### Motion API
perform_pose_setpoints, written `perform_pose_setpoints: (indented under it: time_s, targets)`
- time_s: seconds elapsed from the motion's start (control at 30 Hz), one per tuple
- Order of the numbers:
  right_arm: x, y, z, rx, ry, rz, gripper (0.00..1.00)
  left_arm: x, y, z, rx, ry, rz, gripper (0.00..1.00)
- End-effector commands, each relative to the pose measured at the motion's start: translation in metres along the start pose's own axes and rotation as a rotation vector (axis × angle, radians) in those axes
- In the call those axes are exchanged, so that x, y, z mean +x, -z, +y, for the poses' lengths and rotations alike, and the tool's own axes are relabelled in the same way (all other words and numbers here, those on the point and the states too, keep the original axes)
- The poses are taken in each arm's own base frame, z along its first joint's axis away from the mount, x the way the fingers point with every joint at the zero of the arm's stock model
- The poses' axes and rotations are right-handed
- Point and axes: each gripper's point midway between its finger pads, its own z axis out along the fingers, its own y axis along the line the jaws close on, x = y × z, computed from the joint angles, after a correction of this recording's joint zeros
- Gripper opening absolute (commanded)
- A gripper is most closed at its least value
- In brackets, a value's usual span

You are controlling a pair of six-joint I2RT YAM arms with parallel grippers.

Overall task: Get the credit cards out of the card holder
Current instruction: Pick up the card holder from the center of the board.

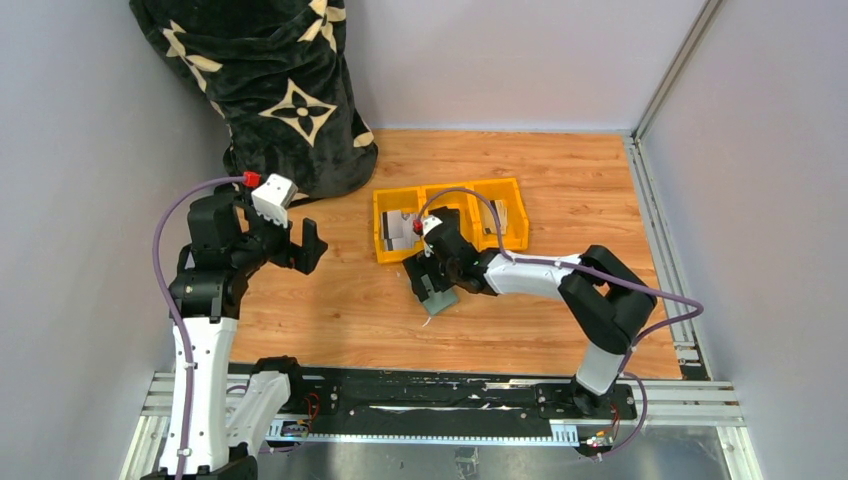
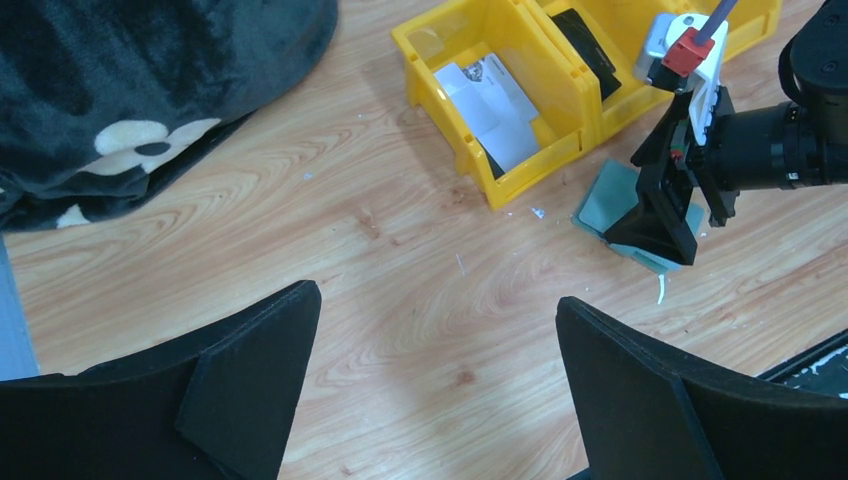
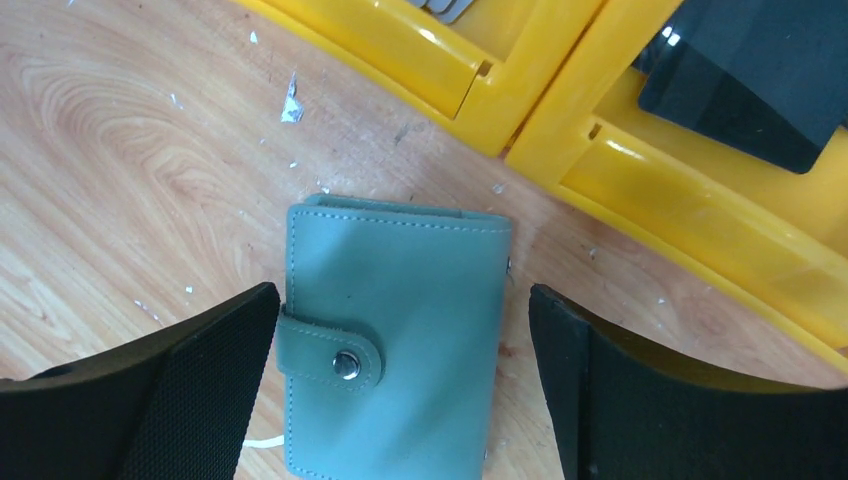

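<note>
The sage-green card holder [image 3: 400, 300] lies flat on the wooden table just in front of the yellow tray, folded shut with its snap tab [image 3: 330, 352] fastened. It also shows in the top view [image 1: 441, 299] and the left wrist view [image 2: 606, 192]. My right gripper [image 3: 402, 310] is open and low over it, one finger on each side, not touching it. Pale credit cards [image 2: 492, 100] lie in the tray's left compartment [image 1: 400, 232]. Any cards inside the holder are hidden. My left gripper [image 2: 437, 303] is open and empty, held high over bare wood at the left [image 1: 305, 250].
The yellow three-compartment tray [image 1: 381, 242] stands behind the holder; flat black cards lie in its middle compartment. A black patterned plush blanket [image 1: 270, 80] is heaped at the back left. Small white scraps lie on the wood near the holder.
</note>
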Motion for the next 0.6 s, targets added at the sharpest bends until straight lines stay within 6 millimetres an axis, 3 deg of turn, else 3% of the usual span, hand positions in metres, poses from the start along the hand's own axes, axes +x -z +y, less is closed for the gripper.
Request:
perform_pose_setpoints:
  time_s: [0.0, 0.17, 0.47, 0.57]
  targets:
    - [0.01, 0.012, 0.008, -0.051, -0.013, 0.011, 0.98, -0.01, 0.008, -0.007, 0.021, -0.016, -0.033, 1.0]
    - [0.025, 0.02, 0.01, -0.044, -0.027, 0.038, 0.98, -0.015, 0.009, -0.01, 0.041, -0.015, -0.045, 1.0]
    - [0.061, 0.01, 0.01, 0.008, 0.037, 0.117, 0.99, -0.018, 0.012, -0.014, 0.052, -0.018, -0.057, 1.0]
    - [0.064, 0.012, 0.012, 0.013, 0.049, 0.118, 0.99, -0.02, 0.013, -0.015, 0.054, -0.014, -0.064, 1.0]
